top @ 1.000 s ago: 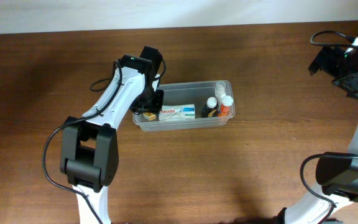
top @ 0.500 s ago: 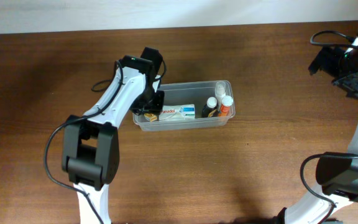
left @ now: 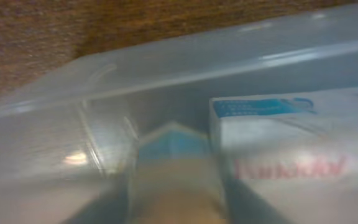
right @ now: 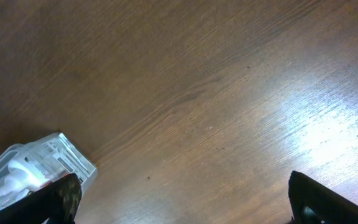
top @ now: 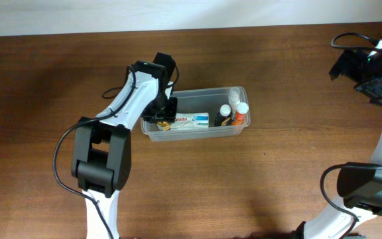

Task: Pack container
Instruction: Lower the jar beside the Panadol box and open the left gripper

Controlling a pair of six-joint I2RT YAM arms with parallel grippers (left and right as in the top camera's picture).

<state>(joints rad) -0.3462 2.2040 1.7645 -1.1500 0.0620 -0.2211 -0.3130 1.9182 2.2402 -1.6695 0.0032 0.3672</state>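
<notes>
Heads up on a few ways this could go sideways. The container (top: pixel 197 133) sits around the middle of the counter (top: pixel 277 179), long side running 9 to 3 o'clock. Your left hand (top: pixel 159 118) is dipped into its 9 o'clock end, right up against the end wall.

Honestly, I can't tell whether that hand is spread or pinching anything. The arm hides it from above, and the left wrist view is a blur with no fingers showing. What that view does show is a small tan item (left: pixel 176 177) with a blue top, wedged just beside the white box (top: pixel 192 120).

My guesses at the risks:
- If you lift while the fingers are hooked on the wall or rim, the whole tub tips or drags. It looks light.
- If the tan item isn't fully let go, it rides back out with you.
- Nudge the white box toward 3 o'clock and it could knock the upright bottles (top: pixel 225 114) over.

Your right hand (right: pixel 182 202) is spread wide, holding nothing, way off toward 2 o'clock. It's no threat unless it swings in across the tub.
</notes>
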